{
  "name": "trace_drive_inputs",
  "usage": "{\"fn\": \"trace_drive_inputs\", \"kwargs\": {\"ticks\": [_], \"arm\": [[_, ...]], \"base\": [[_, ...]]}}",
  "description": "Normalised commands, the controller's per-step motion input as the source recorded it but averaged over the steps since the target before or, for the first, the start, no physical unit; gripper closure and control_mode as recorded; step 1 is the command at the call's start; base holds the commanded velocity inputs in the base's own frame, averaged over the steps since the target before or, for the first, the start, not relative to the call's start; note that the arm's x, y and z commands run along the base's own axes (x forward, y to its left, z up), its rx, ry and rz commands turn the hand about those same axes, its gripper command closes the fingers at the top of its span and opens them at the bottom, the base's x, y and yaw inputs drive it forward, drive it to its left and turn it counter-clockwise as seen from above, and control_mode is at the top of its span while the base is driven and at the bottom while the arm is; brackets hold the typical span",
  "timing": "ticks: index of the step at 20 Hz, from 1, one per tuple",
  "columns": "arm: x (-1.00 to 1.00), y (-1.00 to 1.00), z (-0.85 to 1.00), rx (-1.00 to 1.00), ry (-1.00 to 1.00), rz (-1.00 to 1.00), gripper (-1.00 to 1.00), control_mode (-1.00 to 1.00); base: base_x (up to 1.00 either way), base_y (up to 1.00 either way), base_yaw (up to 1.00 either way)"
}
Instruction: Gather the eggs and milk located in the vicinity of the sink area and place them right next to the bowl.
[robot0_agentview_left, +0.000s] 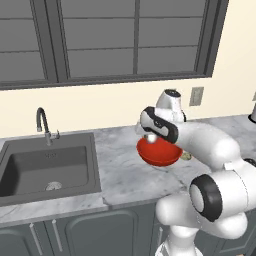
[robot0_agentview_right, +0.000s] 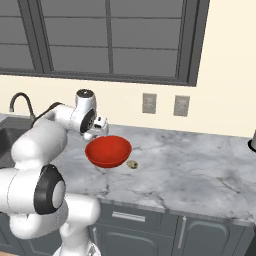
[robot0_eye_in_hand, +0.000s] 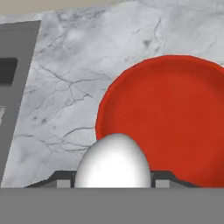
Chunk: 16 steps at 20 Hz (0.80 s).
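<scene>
Bowl (robot0_agentview_left: 159, 152) sits on the counter (robot0_agentview_left: 120, 170) right of the sink (robot0_agentview_left: 47, 167), my gripper (robot0_agentview_left: 151, 137) above its left rim. From the right base camera, a small speckled thing (robot0_agentview_right: 132, 164) lies just beside the bowl (identity unclear). Along my hand, my fingers are clamped on an egg (robot0_eye_in_hand: 113, 162), not yet set down; milk remains.

2 rear base views share bowl (robot0_agentview_left: 159, 152), hand view close above
</scene>
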Motion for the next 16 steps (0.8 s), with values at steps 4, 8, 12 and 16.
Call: {"fn": "trace_drive_inputs", "kwargs": {"ticks": [4,8,12,16], "arm": [[-0.29,-1.00,0.24,0.04,0.00,0.33,1.00,-1.00],[0.00,-1.00,0.39,0.01,0.01,0.28,1.00,-1.00],[0.00,-1.00,-0.01,0.00,0.03,0.23,1.00,-1.00],[-0.01,-0.98,-0.51,0.00,0.00,0.19,1.00,-1.00]], "base": [[0.00,0.00,0.00],[0.00,0.00,0.00],[0.00,0.00,0.00],[0.00,0.00,0.00]]}}
